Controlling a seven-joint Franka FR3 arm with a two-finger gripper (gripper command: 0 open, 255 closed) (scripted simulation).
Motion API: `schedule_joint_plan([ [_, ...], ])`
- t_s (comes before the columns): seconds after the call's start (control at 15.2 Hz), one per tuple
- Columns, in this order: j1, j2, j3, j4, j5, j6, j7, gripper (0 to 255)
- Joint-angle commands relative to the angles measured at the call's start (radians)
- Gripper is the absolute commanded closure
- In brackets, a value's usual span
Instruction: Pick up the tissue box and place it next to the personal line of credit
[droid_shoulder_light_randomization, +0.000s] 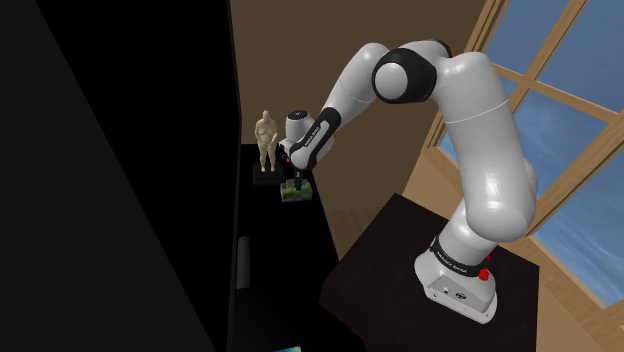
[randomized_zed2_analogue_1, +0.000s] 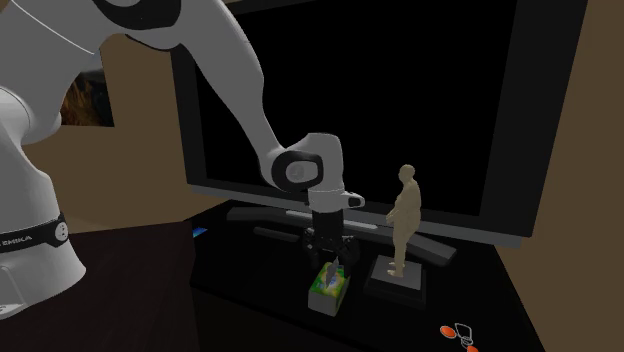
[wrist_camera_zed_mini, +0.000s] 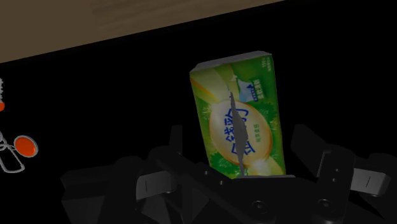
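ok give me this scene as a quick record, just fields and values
target: box, green, slot facing up, on the black cabinet
arm end: tool just above the box, open, one finger on each side, gaps showing in the wrist view
held: nothing
neighbour: tan statuette on a dark base, beside the box, apart from it
behind: large black screen
other: small orange and white item near the cabinet's front edge

Figurine (randomized_zed2_analogue_1: 404, 220) stands just beside the tissue box (randomized_zed2_analogue_1: 328, 287); the screen (randomized_zed2_analogue_1: 420, 90) rises close behind
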Motion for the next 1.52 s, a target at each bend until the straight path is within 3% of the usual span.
schedule_joint_plan([
  [0.0,0.000,0.000,0.000,0.000,0.000,0.000,0.000,0],
  [0.07,0.000,0.000,0.000,0.000,0.000,0.000,0.000,255],
  [0.66,0.000,0.000,0.000,0.000,0.000,0.000,0.000,255],
  [1.45,-0.003,-0.145,0.007,-0.044,0.007,-0.100,-0.020,255],
])
